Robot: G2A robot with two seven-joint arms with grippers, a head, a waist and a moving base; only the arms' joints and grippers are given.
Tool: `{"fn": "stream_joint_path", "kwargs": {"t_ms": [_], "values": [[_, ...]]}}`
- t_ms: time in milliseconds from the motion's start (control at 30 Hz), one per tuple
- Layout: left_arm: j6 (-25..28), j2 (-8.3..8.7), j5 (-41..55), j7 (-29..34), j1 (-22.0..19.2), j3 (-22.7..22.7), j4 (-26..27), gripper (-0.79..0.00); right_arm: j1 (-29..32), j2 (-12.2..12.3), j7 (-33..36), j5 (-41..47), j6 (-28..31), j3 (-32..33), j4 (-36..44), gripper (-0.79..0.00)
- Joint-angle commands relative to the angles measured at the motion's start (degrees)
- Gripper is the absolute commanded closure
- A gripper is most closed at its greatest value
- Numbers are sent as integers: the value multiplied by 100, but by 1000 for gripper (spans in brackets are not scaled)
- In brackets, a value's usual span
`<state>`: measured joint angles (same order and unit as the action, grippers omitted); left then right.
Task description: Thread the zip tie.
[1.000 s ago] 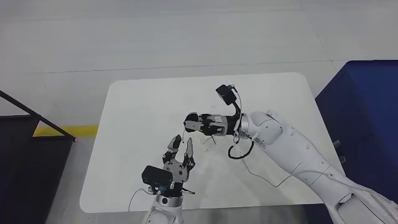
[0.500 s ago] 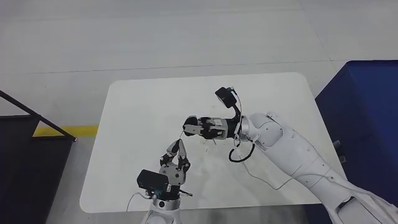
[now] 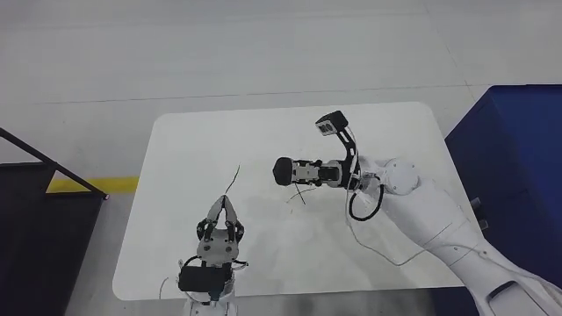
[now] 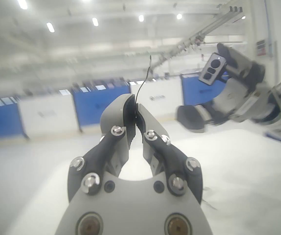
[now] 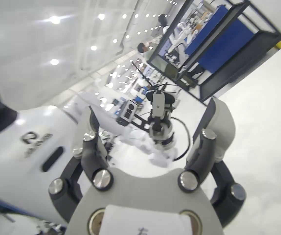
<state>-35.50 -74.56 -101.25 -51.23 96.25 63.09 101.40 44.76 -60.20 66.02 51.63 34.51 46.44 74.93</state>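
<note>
Thin black zip tie (image 4: 143, 80), slightly curved, end pinched between left fingers (image 4: 113, 116)

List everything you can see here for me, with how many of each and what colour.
table: one, white, under both arms.
zip tie: one, black, thin, pinched in the left gripper, its free end sticking out past the fingertips.
loose strands: count unclear, black, thin, on the table by the right gripper.
blue panel: one, blue, off the table on the robot's right.
floor stripes: two, yellow, beyond the table.
left gripper: one, grey and black, shut, near the table's near edge.
right gripper: one, grey and black, open, empty, over the table's middle.
</note>
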Motion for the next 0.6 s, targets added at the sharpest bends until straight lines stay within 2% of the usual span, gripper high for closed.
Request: {"fn": "stream_joint_path", "kwargs": {"t_ms": [0, 67, 267, 333, 367, 433, 567], "values": [[-1010, -3, -1408, -270, -31, 60, -92, 0, 73, 106, 852, 888, -725, 399, -140, -785], [-1362, 1, -1736, -394, -55, 167, -150, 0, 58, 150, 904, 911, -939, 582, -255, -785], [-1362, 1, -1736, -394, -55, 167, -150, 0, 58, 150, 904, 911, -939, 582, -255, -785], [-1337, 6, -1869, -412, -81, 182, -142, 0, 153, 135, 895, 1029, -1339, 482, -141, -785], [-1488, 38, -2945, -268, -182, 432, -206, 0, 159, 133, 951, 991, -1778, 427, -29, -785], [-1833, 38, -4103, 78, -118, 576, -260, 0, 145, 147, 986, 717, -2079, 405, -6, -785], [-1451, 18, -5907, 879, 22, 792, -121, 0, 178, 189, 1086, 312, -2692, 441, 35, -785]]}}
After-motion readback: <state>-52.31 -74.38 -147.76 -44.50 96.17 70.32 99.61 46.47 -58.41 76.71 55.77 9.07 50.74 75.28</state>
